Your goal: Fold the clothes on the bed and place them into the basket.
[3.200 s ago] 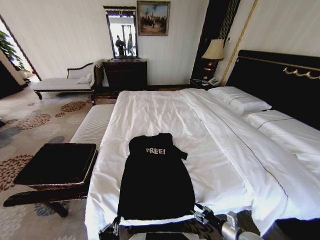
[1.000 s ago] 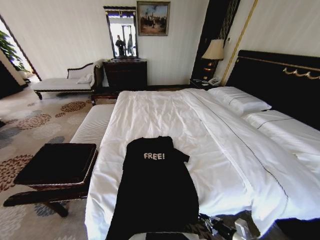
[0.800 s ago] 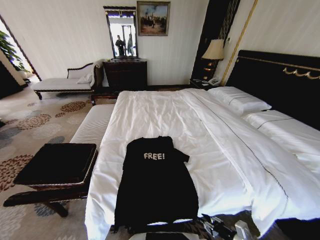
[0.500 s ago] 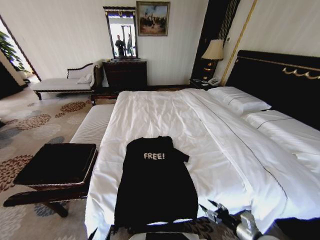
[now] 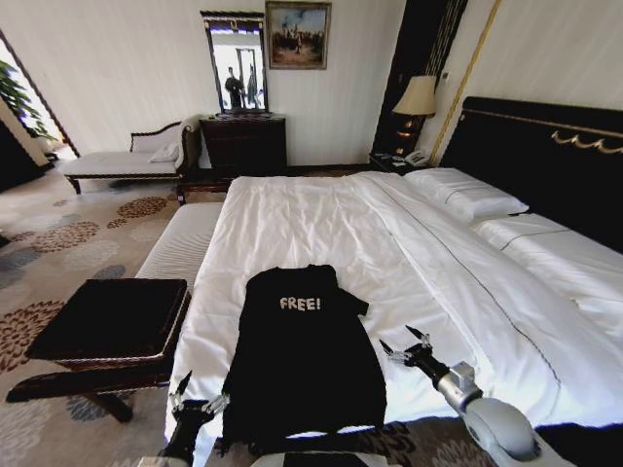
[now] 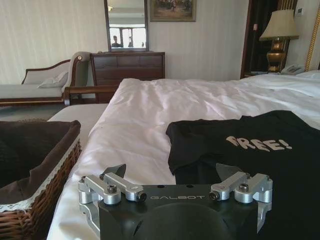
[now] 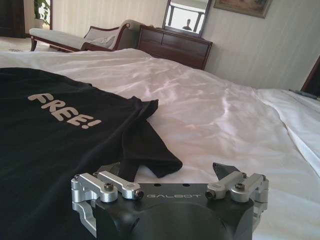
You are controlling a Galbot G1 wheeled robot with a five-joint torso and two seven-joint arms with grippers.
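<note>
Black T-shirt [image 5: 302, 362] with white "FREE!" lettering lies flat at the near edge of the bed [image 5: 389, 253], collar toward 12 o'clock, hem at that edge. Left gripper [image 5: 198, 396] sits at the shirt's 8 o'clock corner, fingers released and grasping nothing; right gripper [image 5: 404, 343] sits at its 3 o'clock side over the duvet, fingers likewise released. Wicker basket [image 5: 112, 316] with black lining stands off the bed at 9 o'clock from the shirt.

Pale striped walls enclose the room; a dark wooden dresser [image 5: 244, 143] under a mirror [image 5: 238, 62] stands against the far wall, a framed painting [image 5: 298, 35] beside it, an unlit lamp [image 5: 418, 98] right, chaise longue [image 5: 127, 159] left, patterned carpet [image 5: 49, 253] below
</note>
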